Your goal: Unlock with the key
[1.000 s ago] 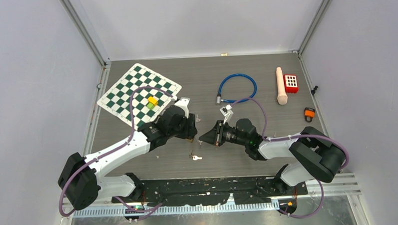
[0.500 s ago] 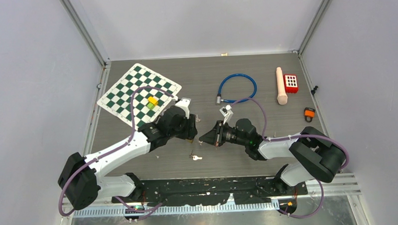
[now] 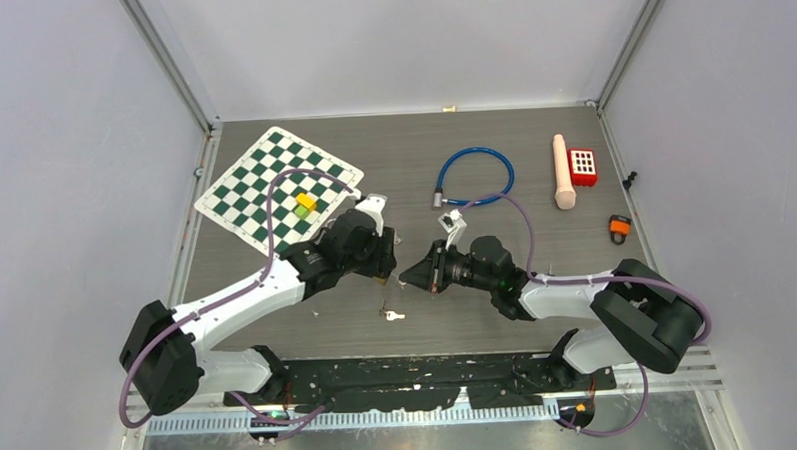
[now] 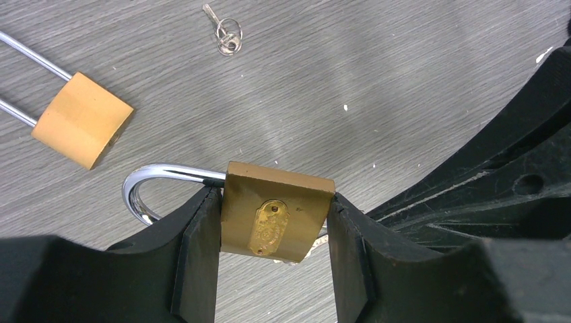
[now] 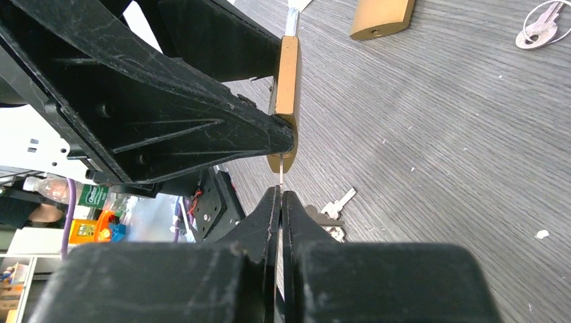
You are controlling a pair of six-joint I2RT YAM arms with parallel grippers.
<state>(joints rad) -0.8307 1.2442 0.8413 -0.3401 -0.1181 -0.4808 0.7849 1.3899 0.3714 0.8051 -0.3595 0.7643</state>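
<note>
The left gripper (image 4: 272, 200) clamps the brass body of a padlock (image 4: 277, 222) between its black fingers at lower centre of the left wrist view, with the keyhole plate facing the camera and the shackle curving out left. In the right wrist view, the right gripper (image 5: 281, 196) is pinched shut on a thin key (image 5: 280, 176), edge-on at mid-frame, reaching the padlock's lower end. A second padlock (image 4: 82, 120) lies on the table (image 4: 404, 81) at upper left, with loose keys (image 4: 225, 37) by the top edge.

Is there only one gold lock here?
No, the left gripper holds one padlock, while a second padlock lies on the table nearby.
</note>
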